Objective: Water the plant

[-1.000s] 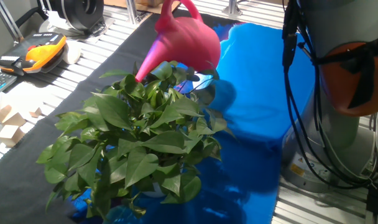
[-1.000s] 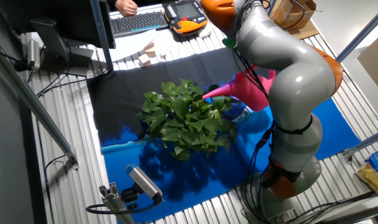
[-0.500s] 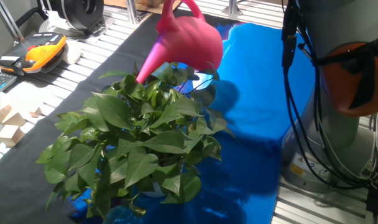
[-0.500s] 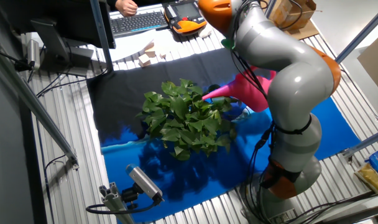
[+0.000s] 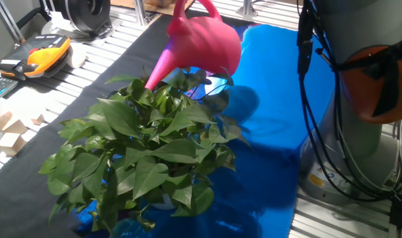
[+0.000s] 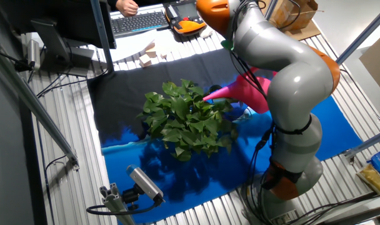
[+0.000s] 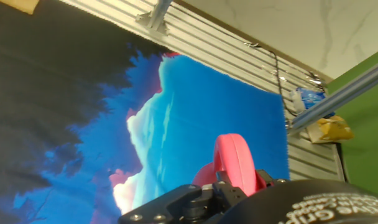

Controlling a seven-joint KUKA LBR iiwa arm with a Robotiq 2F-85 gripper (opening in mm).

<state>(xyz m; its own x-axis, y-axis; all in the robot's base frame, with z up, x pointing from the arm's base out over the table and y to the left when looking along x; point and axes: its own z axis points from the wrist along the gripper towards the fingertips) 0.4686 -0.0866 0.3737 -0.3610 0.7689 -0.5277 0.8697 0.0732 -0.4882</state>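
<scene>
The plant (image 5: 148, 145) is a wide bush of glossy green leaves on the cloth; it also shows in the other fixed view (image 6: 187, 119). A pink watering can (image 5: 204, 43) hangs tilted over the plant's far edge, with its spout tip (image 5: 151, 82) down among the leaves. The can also shows in the other fixed view (image 6: 252, 94), partly behind the arm. In the hand view my gripper (image 7: 229, 182) holds the can's pink loop handle (image 7: 234, 155). The fingers are out of sight in both fixed views.
A blue cloth (image 5: 274, 99) and a black cloth (image 5: 88, 92) cover the table. An orange teach pendant (image 5: 45, 51) and wooden blocks (image 5: 9, 129) lie at the left. The arm's base and cables (image 5: 360, 99) stand at the right. A keyboard (image 6: 140, 22) lies at the back.
The watering can has shifted slightly to the right and up, with its body tipped a little more. The spout stays over the leaves. The plant has not moved.
</scene>
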